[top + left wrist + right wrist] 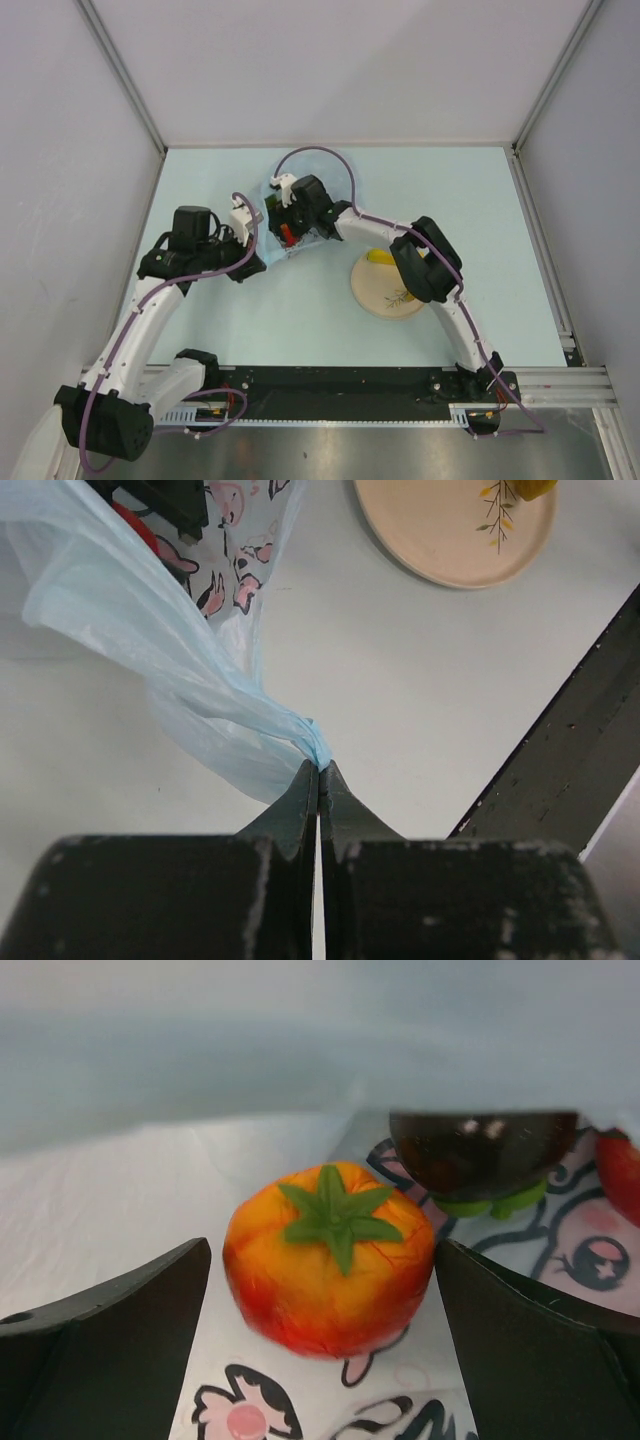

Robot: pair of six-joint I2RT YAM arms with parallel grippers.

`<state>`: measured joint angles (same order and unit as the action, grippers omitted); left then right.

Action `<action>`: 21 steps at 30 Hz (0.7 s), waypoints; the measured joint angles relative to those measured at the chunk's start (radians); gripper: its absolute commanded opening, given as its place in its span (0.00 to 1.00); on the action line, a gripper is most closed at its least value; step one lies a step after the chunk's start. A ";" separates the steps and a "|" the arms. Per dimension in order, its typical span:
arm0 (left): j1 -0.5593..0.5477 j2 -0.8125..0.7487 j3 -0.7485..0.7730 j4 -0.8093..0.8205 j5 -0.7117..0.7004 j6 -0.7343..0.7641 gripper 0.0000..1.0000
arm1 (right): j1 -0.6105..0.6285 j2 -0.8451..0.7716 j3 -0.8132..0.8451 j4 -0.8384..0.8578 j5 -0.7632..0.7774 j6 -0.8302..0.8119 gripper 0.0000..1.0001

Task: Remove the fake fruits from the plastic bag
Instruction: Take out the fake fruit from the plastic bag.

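The light-blue plastic bag (318, 205) lies at the table's middle back, and my right gripper (286, 228) is reached inside it. In the right wrist view my right gripper (325, 1300) is open, with a finger (110, 1330) on each side of the orange fruit with a green top (330, 1260) and small gaps between. A dark purple fruit (480, 1150) and the edge of a red apple (622, 1175) lie behind it on the printed panel. My left gripper (320, 768) is shut on a twisted corner of the bag (150, 630). A yellow banana (385, 258) lies on the plate.
The round beige plate with a twig drawing (392, 292) sits right of the bag, partly under my right arm; it also shows in the left wrist view (450, 535). A black rail (330, 390) runs along the near edge. Grey walls enclose the table.
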<state>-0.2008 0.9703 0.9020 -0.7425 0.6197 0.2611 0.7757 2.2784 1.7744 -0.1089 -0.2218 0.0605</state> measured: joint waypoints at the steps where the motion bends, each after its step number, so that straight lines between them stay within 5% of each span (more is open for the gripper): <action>1: 0.000 0.000 0.000 0.000 0.000 0.000 0.00 | 0.004 0.011 0.010 0.001 0.008 0.000 0.99; 8: 0.000 0.000 0.000 0.000 -0.011 0.001 0.00 | -0.004 0.043 0.020 0.002 0.053 0.010 0.68; 14: 0.005 0.014 -0.005 0.001 -0.021 0.003 0.00 | -0.050 -0.001 -0.034 0.054 0.008 -0.027 0.64; 21: 0.036 0.075 -0.004 0.020 -0.052 0.013 0.00 | -0.115 -0.308 -0.313 0.217 -0.171 -0.039 0.64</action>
<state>-0.1646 1.0451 0.8978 -0.7223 0.5674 0.2745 0.6609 1.9705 1.4612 0.1085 -0.3927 0.0212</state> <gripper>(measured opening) 0.005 0.803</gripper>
